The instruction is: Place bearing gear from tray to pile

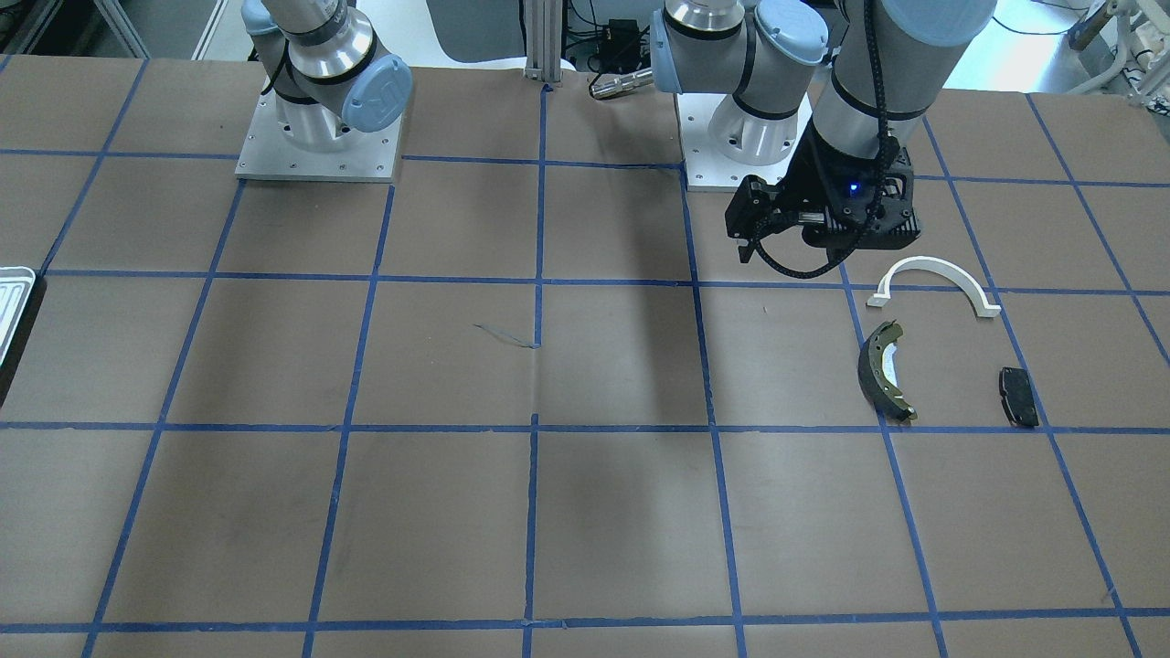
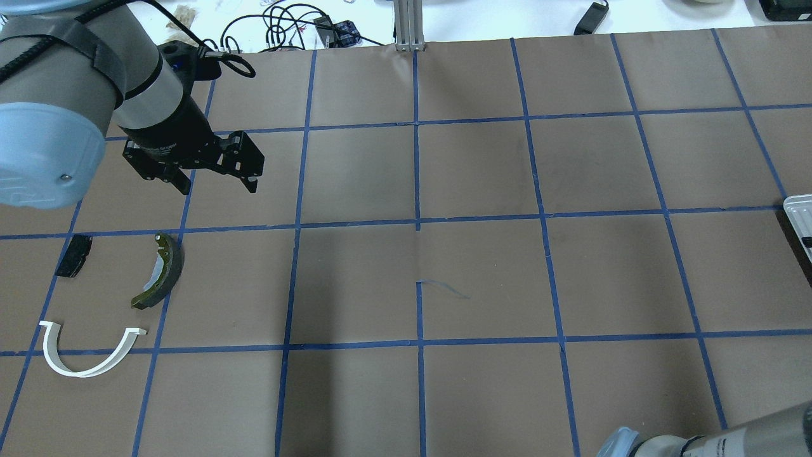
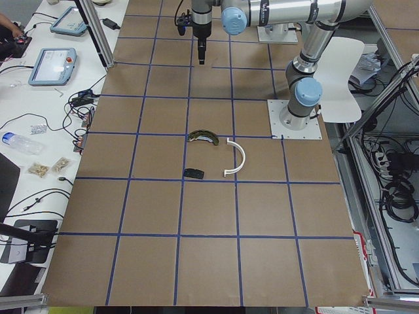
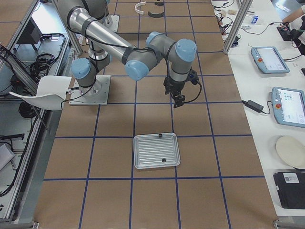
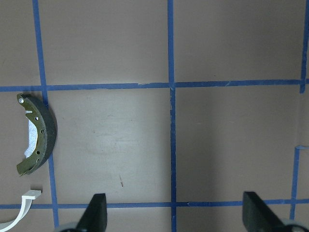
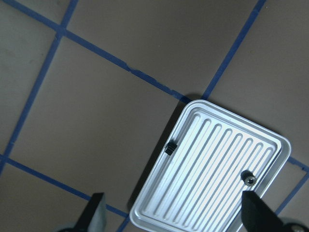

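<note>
The silvery ribbed tray (image 6: 212, 159) lies under my right gripper (image 6: 175, 215), which hangs high above it, open and empty. Two small dark gears lie in the tray: one (image 6: 170, 148) at its left rim, the other (image 6: 248, 178) near the right rim. In the exterior right view the tray (image 4: 147, 152) lies just in front of the right gripper (image 4: 178, 101). The pile is a white half-ring bracket (image 2: 82, 371), an olive-and-black brake shoe (image 2: 162, 273) and a flat black pad (image 2: 74, 255). My left gripper (image 2: 219, 188) hovers open and empty beside the pile.
The brown table (image 2: 482, 279) has a blue tape grid. The tray lies short of the table's end on my right side (image 2: 800, 222). Both arm bases (image 1: 320, 137) stand on plates at the robot's edge. Cables and tablets (image 4: 269, 59) lie on a side bench.
</note>
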